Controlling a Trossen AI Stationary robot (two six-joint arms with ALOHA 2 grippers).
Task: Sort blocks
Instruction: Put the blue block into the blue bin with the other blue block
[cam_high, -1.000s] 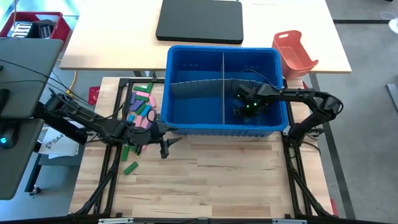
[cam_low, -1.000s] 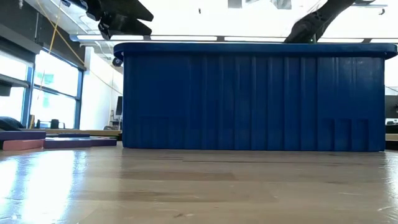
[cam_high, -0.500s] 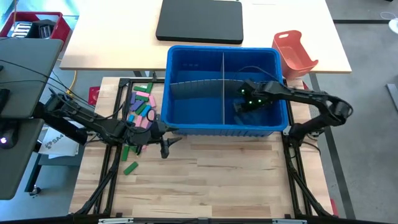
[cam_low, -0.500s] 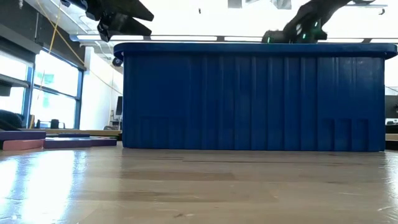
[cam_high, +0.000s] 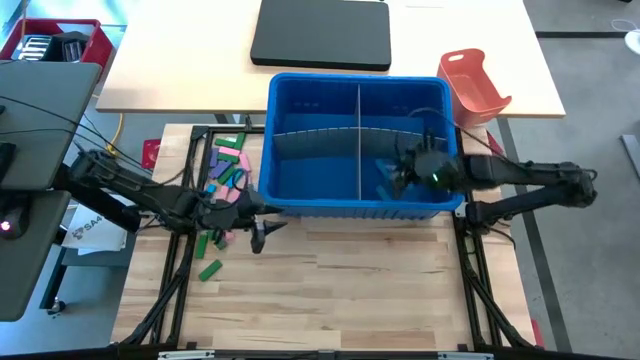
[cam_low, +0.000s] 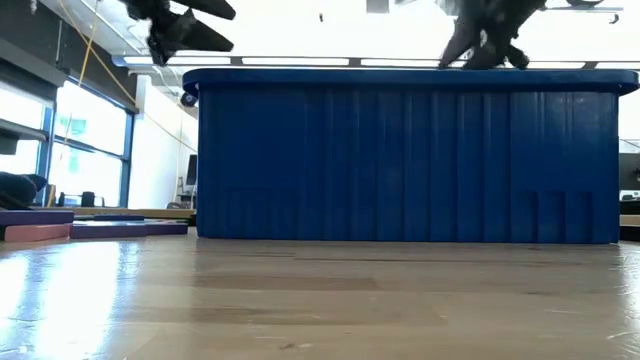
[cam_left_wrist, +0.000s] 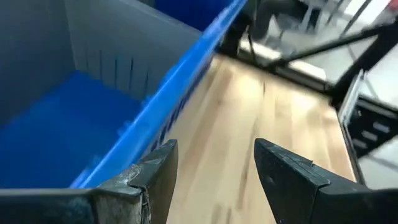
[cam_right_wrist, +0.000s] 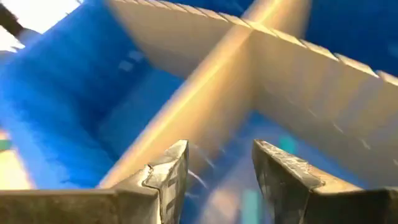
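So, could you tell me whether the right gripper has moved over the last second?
Yes: the right gripper has risen above the blue bin's rim, staying over its right compartment.

bin (cam_high: 300, 95): stands at the back middle of the desk (cam_high: 350, 285), split by dividers (cam_high: 359, 140) into compartments
blocks (cam_high: 226, 170): lie clustered on the desk just left of the bin; one lies apart, nearer the front
left claw (cam_high: 262, 236): above the desk at the bin's front left corner, fingers apart, nothing between them
right claw (cam_high: 398, 177): over the bin's front right compartment, fingers apart
tray (cam_high: 472, 85): behind the bin's right rear corner, on the rear table
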